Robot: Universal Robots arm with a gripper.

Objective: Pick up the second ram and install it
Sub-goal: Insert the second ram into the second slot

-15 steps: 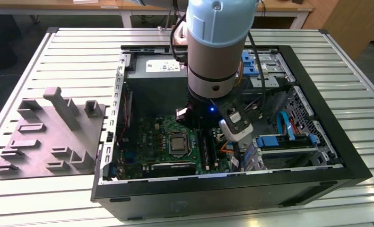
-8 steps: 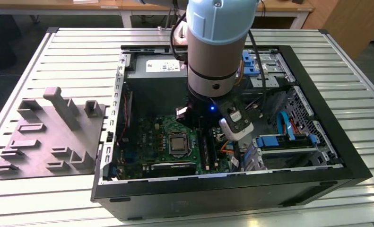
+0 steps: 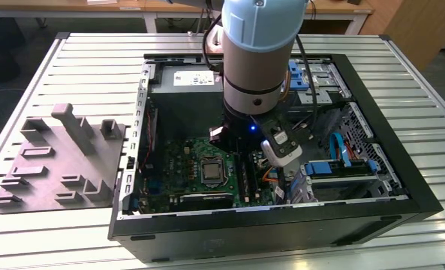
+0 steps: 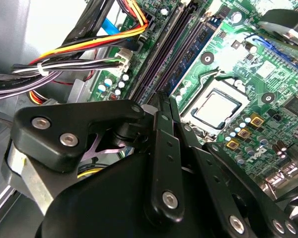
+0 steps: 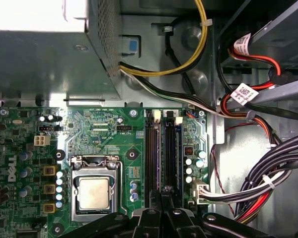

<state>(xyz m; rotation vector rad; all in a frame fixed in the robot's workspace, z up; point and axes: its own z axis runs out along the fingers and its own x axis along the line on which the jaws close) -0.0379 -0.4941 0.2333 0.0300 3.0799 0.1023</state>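
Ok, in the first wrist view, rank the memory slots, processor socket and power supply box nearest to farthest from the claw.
1. memory slots, right at the tip of the claw
2. processor socket, beside the slots
3. power supply box, past the board's edge

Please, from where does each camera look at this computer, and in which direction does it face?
Exterior view: off the arm, high up, looking down into the open computer case; the arm shows.
First wrist view: at the wrist, facing squarely onto the motherboard; the hand shows.
Second wrist view: at the wrist, looking slantwise along the hand to the motherboard.
Shared: both wrist views show the processor socket and the memory slots.
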